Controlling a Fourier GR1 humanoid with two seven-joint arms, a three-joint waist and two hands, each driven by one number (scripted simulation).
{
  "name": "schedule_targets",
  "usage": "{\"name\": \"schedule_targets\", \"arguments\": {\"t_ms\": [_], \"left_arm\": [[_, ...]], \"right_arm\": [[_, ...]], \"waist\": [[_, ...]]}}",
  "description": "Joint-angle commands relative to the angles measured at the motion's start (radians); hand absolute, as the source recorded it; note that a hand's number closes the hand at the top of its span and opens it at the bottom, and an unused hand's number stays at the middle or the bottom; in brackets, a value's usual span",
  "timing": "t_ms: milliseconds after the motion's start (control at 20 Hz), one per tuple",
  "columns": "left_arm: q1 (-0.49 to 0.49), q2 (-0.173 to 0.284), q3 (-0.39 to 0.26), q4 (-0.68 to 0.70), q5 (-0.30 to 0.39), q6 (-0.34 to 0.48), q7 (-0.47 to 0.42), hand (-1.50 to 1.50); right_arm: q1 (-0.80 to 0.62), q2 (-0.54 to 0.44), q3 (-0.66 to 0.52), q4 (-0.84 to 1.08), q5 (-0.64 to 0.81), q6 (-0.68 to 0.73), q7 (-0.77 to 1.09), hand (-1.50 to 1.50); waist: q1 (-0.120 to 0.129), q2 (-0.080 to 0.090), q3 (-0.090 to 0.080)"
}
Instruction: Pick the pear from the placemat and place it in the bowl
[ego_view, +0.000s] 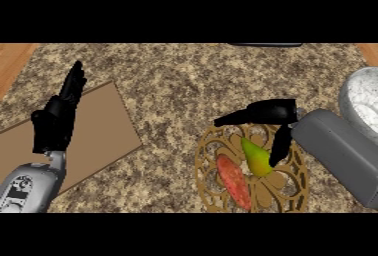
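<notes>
Near edge, right of middle: round gold openwork placemat (214, 150) on speckled granite surface (177, 85). On placemat: red elongated fruit or vegetable (233, 182), kind unclear, lying toward near-left; yellow-green pear (256, 157) just beside it at mat centre, narrow end pointing to far edge. Right robot hand (267, 114) over far part of placemat, grey forearm coming in from right edge; thumb and fingers spread, one finger reaching down along pear's right side, contact unclear, nothing gripped. Left side: tan rectangular board (103, 130) lying angled toward near-left corner. Left robot hand (55, 122) above board, fingers straight and pressed together, pointing to far edge, holding nothing. Right edge, farther back: grey-white speckled bowl (362, 100), partly cut off. Far edge: dark object (266, 45), barely visible.
</notes>
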Motion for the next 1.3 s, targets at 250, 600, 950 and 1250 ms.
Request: {"name": "schedule_targets", "arguments": {"t_ms": [250,600,950,1250], "left_arm": [[0.034,-0.011,0.019,0.0,0.0,-0.012,-0.029,0.0],[0.041,-0.006,0.016,-0.041,-0.017,-0.02,0.002,0.0],[0.022,-0.015,0.028,-0.05,-0.009,-0.026,0.024,0.0],[0.064,-0.019,0.032,-0.032,-0.025,-0.025,-0.018,0.0]], "right_arm": [[-0.034,0.094,0.098,0.188,0.062,0.034,-0.227,-1.5],[-0.039,0.133,0.164,0.271,0.093,-0.036,-0.286,-1.5],[-0.021,0.181,0.202,0.25,0.107,-0.175,-0.348,1.5],[-0.032,0.131,0.198,0.267,0.075,-0.169,-0.416,1.5]], "waist": [[-0.006,-0.003,-0.001],[-0.005,-0.004,-0.001],[-0.008,-0.005,-0.001],[-0.014,-0.006,-0.001]]}}
